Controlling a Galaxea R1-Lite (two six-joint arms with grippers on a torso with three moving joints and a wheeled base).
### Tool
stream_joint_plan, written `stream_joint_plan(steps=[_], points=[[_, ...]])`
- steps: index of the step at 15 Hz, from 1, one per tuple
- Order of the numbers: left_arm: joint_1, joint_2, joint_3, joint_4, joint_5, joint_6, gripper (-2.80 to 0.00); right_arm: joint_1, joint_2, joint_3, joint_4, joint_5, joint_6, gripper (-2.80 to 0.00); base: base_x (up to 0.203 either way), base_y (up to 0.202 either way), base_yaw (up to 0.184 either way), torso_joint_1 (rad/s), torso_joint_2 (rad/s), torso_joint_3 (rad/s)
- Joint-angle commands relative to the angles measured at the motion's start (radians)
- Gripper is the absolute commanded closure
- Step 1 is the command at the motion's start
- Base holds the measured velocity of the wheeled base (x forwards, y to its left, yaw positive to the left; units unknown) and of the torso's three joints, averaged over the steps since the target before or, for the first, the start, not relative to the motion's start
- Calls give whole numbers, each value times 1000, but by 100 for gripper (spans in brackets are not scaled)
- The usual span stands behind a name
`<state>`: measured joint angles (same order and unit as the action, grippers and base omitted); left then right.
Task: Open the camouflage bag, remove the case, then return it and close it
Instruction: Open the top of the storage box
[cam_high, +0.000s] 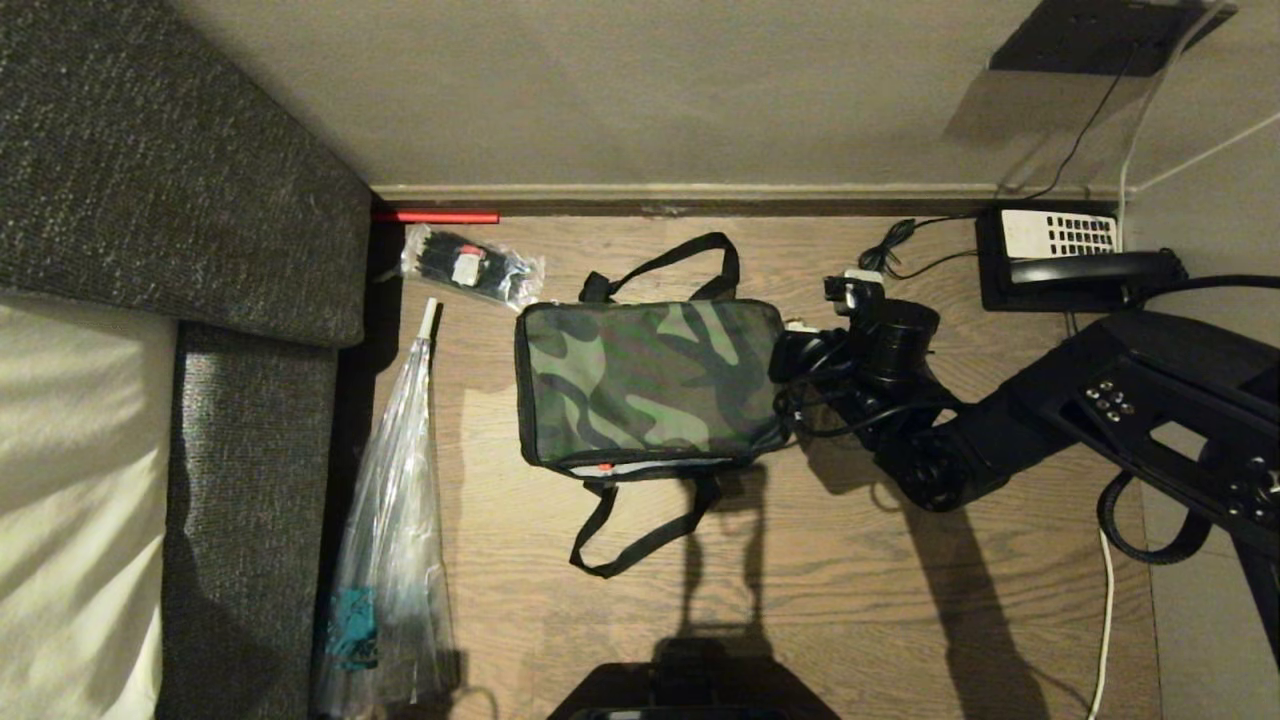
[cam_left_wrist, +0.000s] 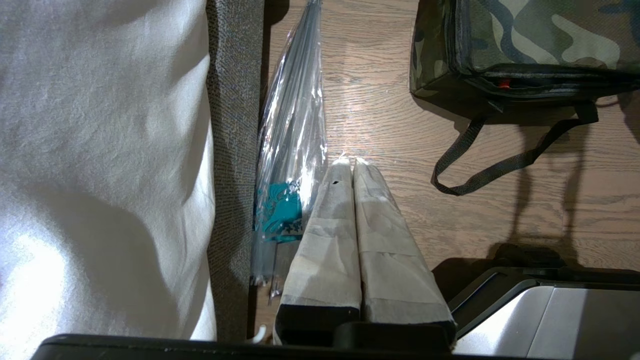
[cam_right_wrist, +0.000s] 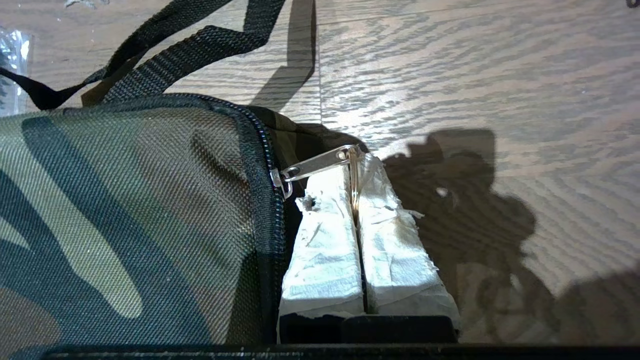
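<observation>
Your left gripper (cam_left_wrist: 352, 165) hangs clenched and idle near the base. Farther out, the camouflage bag (cam_high: 650, 385) lies on the wooden floor (cam_high: 850, 600) – the right gripper (cam_right_wrist: 356, 170) pinches its zipper ring (cam_right_wrist: 354, 187) (case unseen), so unzipping or closing remains.

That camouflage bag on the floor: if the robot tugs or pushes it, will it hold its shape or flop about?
The camouflage bag is woven fabric with limp strap handles, so it would probably sag somewhat. Its boxy, filled-out shape suggests something stiff inside, so not much. On the smooth wooden floor it may slide as the right gripper, shut on the zipper pull ring, tugs.
</observation>
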<state>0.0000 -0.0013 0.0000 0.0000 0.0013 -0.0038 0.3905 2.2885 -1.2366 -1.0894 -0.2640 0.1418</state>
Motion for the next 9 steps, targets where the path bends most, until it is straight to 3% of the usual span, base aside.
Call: stream_joint_plan(steps=[1, 7, 9], points=[[0, 1, 2, 0, 0, -1, 0, -2, -6, 6, -3, -1, 4, 0, 0, 0, 0, 0, 0, 0], [0, 1, 2, 0, 0, -1, 0, -9, -7, 6, 14, -1, 70, 0, 0, 0, 0, 0, 0, 0], [0, 1, 0, 0, 0, -1, 0, -9, -6, 3, 14, -1, 127, 0, 0, 0, 0, 0, 0, 0]])
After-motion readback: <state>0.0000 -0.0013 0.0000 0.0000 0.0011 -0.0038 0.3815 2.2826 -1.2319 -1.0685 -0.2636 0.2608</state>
